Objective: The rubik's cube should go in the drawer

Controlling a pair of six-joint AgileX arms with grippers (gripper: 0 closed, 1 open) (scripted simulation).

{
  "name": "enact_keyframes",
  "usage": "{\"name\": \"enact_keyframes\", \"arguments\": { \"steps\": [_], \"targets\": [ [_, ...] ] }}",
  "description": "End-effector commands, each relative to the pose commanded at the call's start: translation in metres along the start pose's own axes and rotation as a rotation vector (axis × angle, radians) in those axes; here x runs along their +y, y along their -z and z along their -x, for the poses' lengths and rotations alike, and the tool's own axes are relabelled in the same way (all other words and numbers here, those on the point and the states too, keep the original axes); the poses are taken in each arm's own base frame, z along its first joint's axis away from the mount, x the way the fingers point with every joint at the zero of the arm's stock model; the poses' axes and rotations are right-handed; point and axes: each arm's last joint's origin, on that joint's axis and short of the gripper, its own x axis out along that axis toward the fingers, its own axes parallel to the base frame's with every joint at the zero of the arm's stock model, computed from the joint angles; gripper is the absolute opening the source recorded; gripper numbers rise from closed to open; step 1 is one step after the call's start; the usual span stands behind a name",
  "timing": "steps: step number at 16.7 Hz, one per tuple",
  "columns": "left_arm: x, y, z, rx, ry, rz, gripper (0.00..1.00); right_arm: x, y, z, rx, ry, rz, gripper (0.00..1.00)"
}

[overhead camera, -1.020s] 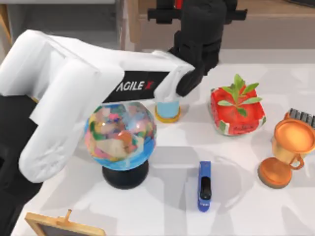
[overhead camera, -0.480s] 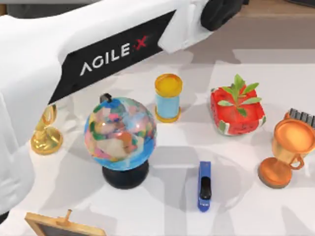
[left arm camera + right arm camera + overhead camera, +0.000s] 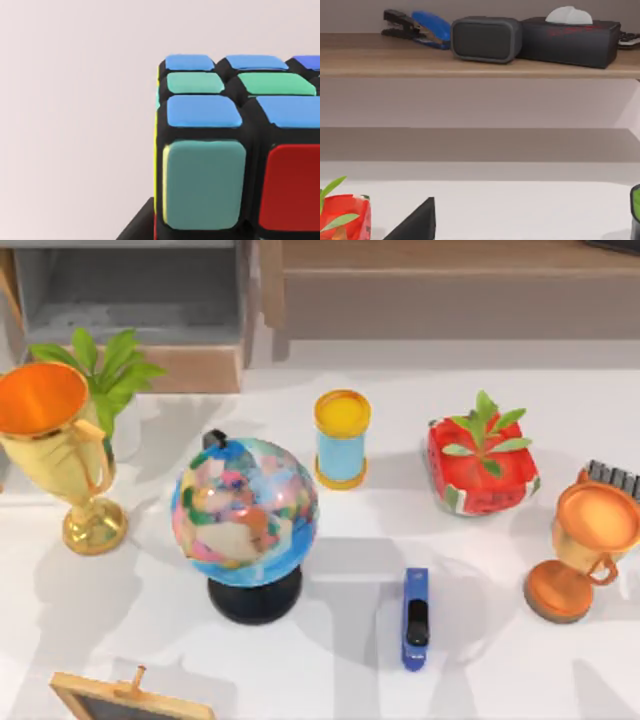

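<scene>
- One rubik's cube (image 3: 235, 150) sits close before the left wrist camera against a plain pale backdrop, with blue, green, teal and red tiles on a black grid.
- A black edge of the left gripper (image 3: 137, 227) shows just beside the cube's lower corner. Whether it grips the cube cannot be told.
- Right gripper (image 3: 415, 222): a single black wedge low over the table (image 3: 520, 210), facing a wooden shelf (image 3: 470, 65). Open or closed cannot be told.
- The drawer (image 3: 190, 365) stands open at the table's far left corner, grey inside, tan front toward the globe (image 3: 245, 510).
- A gold trophy (image 3: 60, 455) stands at the left edge, near the drawer front.
</scene>
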Motion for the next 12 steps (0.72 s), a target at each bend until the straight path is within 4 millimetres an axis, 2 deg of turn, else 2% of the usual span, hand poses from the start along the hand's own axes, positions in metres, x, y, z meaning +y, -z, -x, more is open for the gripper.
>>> {"name": "enact_keyframes", "arguments": {
  "steps": [3,6,9,12],
  "targets": [
    [0.083,0.001,0.017,0.108,-0.096,-0.122,0.00,0.000,0.000,0.000,0.000,0.000,0.000,1.00],
    [0.138,0.022,0.031,0.300,-0.133,-0.202,0.00,0.000,0.000,0.000,0.000,0.000,0.000,1.00],
    [0.170,0.069,0.031,0.566,-0.105,-0.212,0.00,0.000,0.000,0.000,0.000,0.000,0.000,1.00],
    [0.188,0.143,0.020,0.881,-0.026,-0.142,0.00,0.000,0.000,0.000,0.000,0.000,0.000,1.00]
  ]
}}
